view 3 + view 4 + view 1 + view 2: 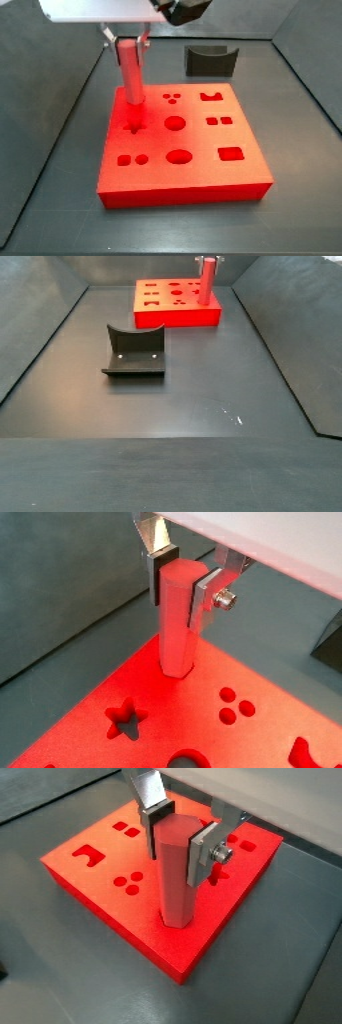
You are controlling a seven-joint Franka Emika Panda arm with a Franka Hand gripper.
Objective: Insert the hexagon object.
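The hexagon object point(178, 622) is a pale pinkish-red peg held upright; it also shows in a wrist view point(178, 873) and in both side views point(131, 72) point(207, 278). My gripper point(181, 574) is shut on its upper end, silver fingers on two opposite faces, also in a wrist view point(179, 833). The peg's lower end meets the top of the wide red block point(181, 150) near one edge, by the star-shaped hole point(124, 717). I cannot tell whether the tip sits in a hole or only rests on the surface.
The red block point(174, 304) stands at the far end of the dark bin and has several shaped holes on top. A dark grey curved holder point(134, 352) stands apart from it on the floor, also in a side view point(209, 60). Bin walls rise all round.
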